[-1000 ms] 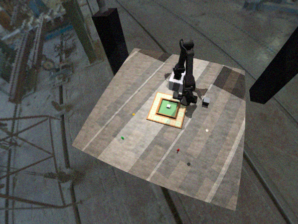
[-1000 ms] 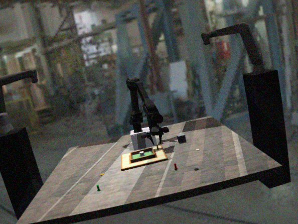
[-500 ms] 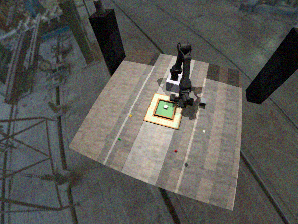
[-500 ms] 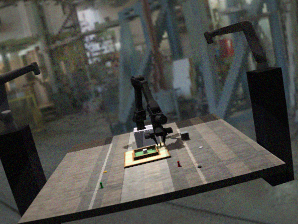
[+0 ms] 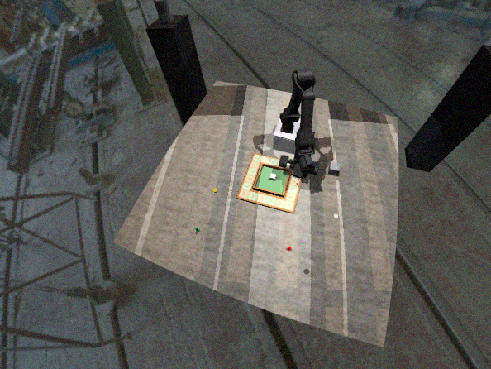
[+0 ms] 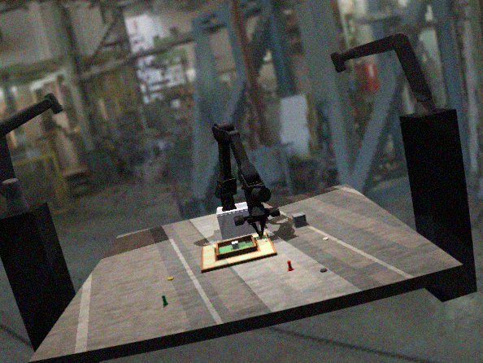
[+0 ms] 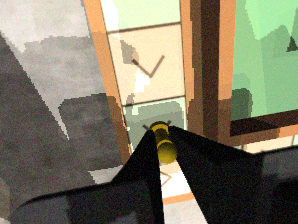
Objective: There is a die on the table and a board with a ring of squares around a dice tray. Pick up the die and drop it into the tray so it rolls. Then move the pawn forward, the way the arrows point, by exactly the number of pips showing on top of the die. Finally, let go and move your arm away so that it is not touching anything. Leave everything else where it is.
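My gripper [image 6: 261, 236] [image 7: 160, 134] is shut on the yellow pawn [image 7: 166, 151], which is over a green square beside a corner of the board [image 5: 264, 203] [image 6: 244, 263] [image 7: 150, 45]. The fingers hide much of the pawn in the top and exterior views. Whether its base touches the square cannot be told. The white die [image 5: 273, 176] [image 6: 234, 244] lies inside the green-floored dice tray [image 5: 269, 193] [image 6: 237, 254] in the middle of the board. The die is outside the wrist view, and its top pips are too small to read.
A red pawn [image 5: 288, 248] [image 6: 289, 265], green pawn [image 5: 197, 229] [image 6: 164, 300], yellow disc [image 5: 215, 190] [image 6: 170, 278], white disc [image 5: 336, 216] [image 6: 325, 238] and dark disc [image 5: 306, 271] [image 6: 323, 270] lie around the board. A grey block [image 5: 334, 168] [image 6: 298, 220] is near the arm; a box [image 5: 284, 145] [image 6: 232, 225] stands behind the board.
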`<act>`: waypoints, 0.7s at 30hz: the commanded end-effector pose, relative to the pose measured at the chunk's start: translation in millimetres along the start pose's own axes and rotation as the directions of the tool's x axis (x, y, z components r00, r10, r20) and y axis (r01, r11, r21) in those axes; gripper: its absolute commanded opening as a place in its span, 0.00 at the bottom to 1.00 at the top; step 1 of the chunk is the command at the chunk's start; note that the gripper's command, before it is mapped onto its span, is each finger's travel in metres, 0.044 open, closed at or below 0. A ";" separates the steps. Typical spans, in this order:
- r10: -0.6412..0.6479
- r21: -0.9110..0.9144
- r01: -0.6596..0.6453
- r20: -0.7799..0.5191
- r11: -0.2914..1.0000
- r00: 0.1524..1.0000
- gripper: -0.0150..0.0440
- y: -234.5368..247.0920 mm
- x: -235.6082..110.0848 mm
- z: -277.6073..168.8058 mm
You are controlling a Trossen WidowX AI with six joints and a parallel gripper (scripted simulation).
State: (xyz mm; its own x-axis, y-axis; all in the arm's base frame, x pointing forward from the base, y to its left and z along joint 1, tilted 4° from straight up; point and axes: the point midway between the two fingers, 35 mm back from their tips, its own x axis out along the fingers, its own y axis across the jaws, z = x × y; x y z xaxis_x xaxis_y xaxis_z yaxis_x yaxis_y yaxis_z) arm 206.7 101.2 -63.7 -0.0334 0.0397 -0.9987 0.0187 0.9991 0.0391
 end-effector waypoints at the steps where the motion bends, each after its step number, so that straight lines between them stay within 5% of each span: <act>1: 0.001 0.005 -0.001 -0.007 1.000 1.000 0.25 0.0 -2.2 -1.0; 21: 0.000 0.005 0.000 -0.006 1.000 1.000 0.25 -4.3 -125.1 0.5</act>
State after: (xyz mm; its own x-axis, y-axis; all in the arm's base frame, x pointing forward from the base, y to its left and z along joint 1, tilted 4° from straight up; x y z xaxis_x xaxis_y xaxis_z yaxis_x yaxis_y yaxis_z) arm 212.4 94.0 40.2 -0.0495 0.0339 -0.9982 0.0284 0.9991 0.0325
